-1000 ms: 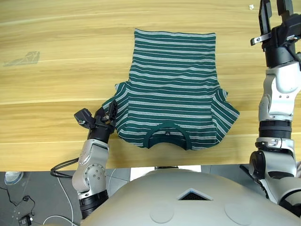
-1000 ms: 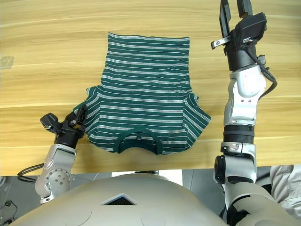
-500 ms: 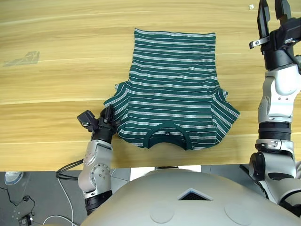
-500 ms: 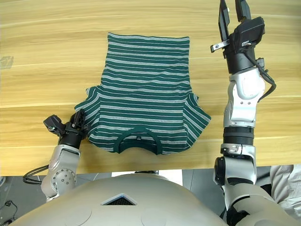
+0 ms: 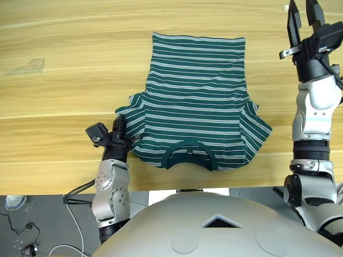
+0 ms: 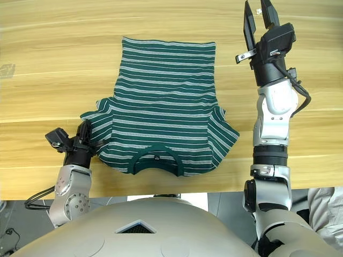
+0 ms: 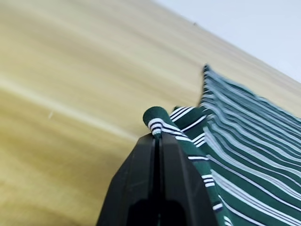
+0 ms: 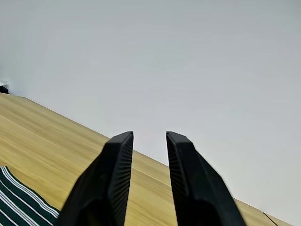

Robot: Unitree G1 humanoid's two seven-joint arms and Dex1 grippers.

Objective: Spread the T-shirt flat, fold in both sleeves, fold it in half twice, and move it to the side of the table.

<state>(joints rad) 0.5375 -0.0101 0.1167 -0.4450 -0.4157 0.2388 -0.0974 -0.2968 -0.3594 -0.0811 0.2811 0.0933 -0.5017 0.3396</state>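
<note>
Left wrist view: my left gripper [image 7: 156, 135] is clamped tight on a rolled edge of the left sleeve [image 7: 181, 117], with no gap between the fingers and cloth bunched over the tips. My right gripper [image 6: 257, 9] is up in the air beyond the shirt's far right corner, fingers parted a moderate way, nothing in it. The T-shirt [image 5: 195, 96] lies mid-way across the table [image 5: 64, 48], close to my edge. Its body is mostly flat. The right sleeve [image 5: 258, 124] flares out to my right with a few wrinkles. The long axis runs near to far: the collar [image 5: 189, 152] is toward me and the hem [image 5: 198, 38] points away, roughly square to the table edge. For handling, I judge it a thin knit that is light and floppy with no stiffness. It should drape from any pinch and drag a bit on the wood rather than slide clean. It's not fragile and not slippery. The best holds are probably edges and corners: sleeve cuffs, shoulder points, hem corners. I'd take both layers together so the back doesn't lag. A pinch mid-panel would likely just tent the cloth and pull new wrinkles.
</note>
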